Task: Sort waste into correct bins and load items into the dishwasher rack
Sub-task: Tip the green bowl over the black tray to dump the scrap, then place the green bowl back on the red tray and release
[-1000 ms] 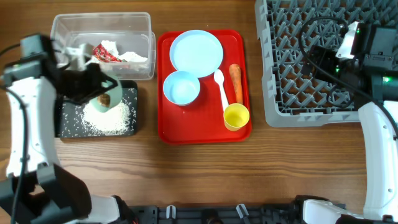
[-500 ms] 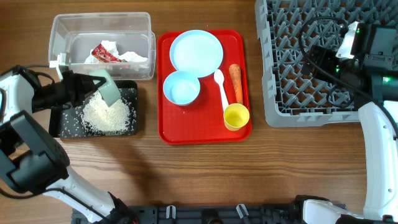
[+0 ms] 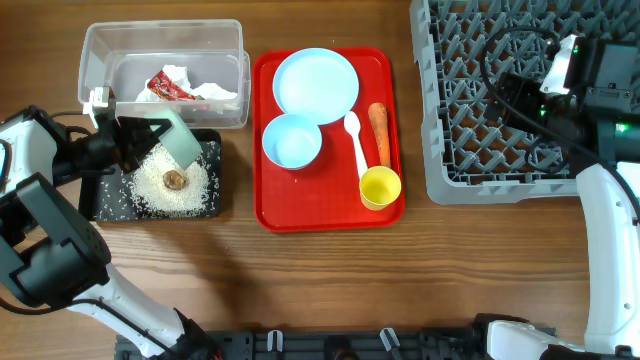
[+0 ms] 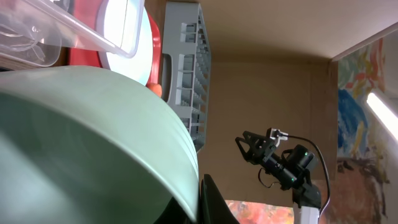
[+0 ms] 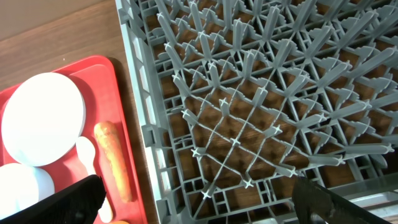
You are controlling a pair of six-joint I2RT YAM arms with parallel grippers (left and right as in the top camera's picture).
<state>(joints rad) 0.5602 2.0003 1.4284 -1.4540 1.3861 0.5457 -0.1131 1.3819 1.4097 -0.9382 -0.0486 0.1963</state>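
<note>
Nearest you, the smooth yellow cup (image 3: 380,187) stands upright at the front right corner of the glossy red tray (image 3: 320,205). Level with it on the left, the shallow black tray (image 3: 108,205) carries a loose, granular heap of white rice (image 3: 190,192). A small, rounded brown lump (image 3: 173,180) sits on top of the heap.

Farther back on the red tray, locate the round second bowl (image 3: 291,140), the white plastic spoon (image 3: 356,145) and the tapered orange carrot (image 3: 379,133), side by side. Behind them lies the flat, round, light blue plate (image 3: 315,82). The clear tub (image 3: 100,45) behind the black tray holds a crumpled white napkin (image 3: 205,90) and a red wrapper (image 3: 168,86). The grey dishwasher rack (image 3: 470,150), a moulded grid of upright pegs, fills the far right.

The left gripper (image 3: 148,138) is clamped on the rim of the pale bowl (image 3: 178,140), holding it tipped steeply over the rice. The right gripper (image 5: 196,186) hangs above the dishwasher rack. Its fingers (image 5: 74,199) are spread wide and hold nothing.
</note>
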